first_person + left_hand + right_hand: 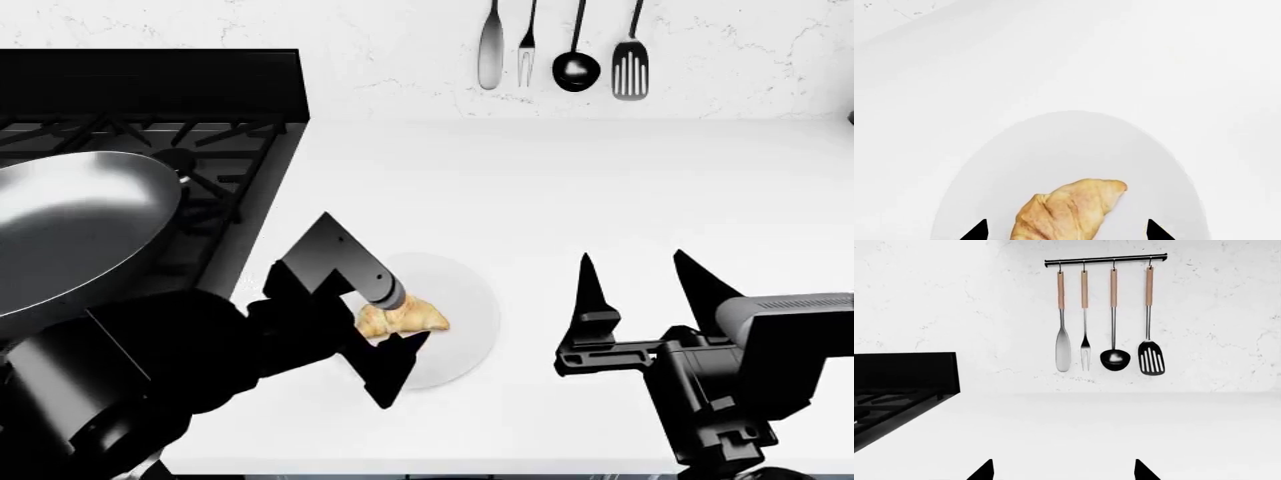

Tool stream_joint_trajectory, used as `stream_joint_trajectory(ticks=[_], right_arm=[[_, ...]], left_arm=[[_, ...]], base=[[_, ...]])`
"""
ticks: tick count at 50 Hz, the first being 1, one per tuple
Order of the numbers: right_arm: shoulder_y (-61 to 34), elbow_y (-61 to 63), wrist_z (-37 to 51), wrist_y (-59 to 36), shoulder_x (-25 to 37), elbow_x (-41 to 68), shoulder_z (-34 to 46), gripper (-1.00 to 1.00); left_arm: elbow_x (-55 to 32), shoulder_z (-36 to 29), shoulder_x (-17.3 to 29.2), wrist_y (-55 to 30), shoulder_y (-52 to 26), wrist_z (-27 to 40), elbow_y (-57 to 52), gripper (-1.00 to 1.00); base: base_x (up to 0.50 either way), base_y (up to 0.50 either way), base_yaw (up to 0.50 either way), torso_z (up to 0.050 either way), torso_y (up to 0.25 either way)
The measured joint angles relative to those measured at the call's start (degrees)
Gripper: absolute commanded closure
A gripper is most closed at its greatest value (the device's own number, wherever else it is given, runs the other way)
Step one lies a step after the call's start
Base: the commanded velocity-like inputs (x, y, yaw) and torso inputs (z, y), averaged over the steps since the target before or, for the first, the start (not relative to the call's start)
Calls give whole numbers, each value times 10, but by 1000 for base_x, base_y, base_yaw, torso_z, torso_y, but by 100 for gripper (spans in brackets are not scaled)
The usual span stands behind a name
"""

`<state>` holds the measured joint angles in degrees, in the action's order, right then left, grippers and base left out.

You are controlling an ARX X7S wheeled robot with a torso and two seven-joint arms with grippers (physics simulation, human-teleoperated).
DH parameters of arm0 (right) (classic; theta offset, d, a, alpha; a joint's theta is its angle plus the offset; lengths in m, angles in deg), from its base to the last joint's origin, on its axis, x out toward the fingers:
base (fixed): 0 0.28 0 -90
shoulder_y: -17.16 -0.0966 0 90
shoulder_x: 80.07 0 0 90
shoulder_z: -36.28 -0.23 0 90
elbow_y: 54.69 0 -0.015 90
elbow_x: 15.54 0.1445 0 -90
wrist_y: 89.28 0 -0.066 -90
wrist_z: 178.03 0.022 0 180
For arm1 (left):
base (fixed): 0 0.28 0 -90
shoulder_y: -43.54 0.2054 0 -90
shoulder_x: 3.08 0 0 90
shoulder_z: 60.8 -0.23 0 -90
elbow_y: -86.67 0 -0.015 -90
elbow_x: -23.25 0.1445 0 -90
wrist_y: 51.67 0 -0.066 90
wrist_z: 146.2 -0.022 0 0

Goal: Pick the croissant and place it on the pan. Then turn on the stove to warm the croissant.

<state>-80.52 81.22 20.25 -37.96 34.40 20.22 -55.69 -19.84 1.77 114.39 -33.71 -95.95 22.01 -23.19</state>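
Observation:
The golden-tan croissant (400,317) lies on a flat white plate (467,300) on the white counter. My left gripper (367,315) is open around it, one finger on each side and apart from it. In the left wrist view the croissant (1067,210) lies between the two black fingertips (977,231). The silver pan (74,235) sits on the black stove (200,150) at the left. My right gripper (641,285) hovers open over bare counter to the right, with nothing between its fingers. The stove's knobs are out of view.
Several utensils hang on a wall rail (1104,260) behind the counter: a spatula, fork, ladle and slotted turner (630,60). The stove's raised edge (904,372) borders the counter at the left. The counter's front edge runs just below both arms.

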Motion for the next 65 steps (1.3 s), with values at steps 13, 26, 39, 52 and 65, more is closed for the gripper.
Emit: stream_joint_trajectory(ticks=[13, 26, 39, 52, 65], right_arm=[[-2, -9, -1, 5, 1, 0, 3, -100], [-1, -16, -3, 11, 2, -1, 5, -100], [1, -25, -5, 20, 2, -5, 10, -100], [1, -29, -5, 25, 4, -6, 12, -100], [-3, -19, 1, 12, 14, 10, 4, -100]], left_arm=[[8, -14, 0, 9, -5, -3, 15, -100], [13, -26, -1, 18, -10, -5, 30, -100], [16, -32, -6, 22, -16, -6, 55, -100], [17, -36, -8, 23, -20, -6, 71, -100], [19, -45, -7, 29, -22, -7, 81, -100]], base=[[0, 0, 0, 0, 0], [0, 0, 0, 0, 0], [0, 0, 0, 0, 0], [0, 0, 0, 0, 0], [0, 0, 0, 0, 0]])
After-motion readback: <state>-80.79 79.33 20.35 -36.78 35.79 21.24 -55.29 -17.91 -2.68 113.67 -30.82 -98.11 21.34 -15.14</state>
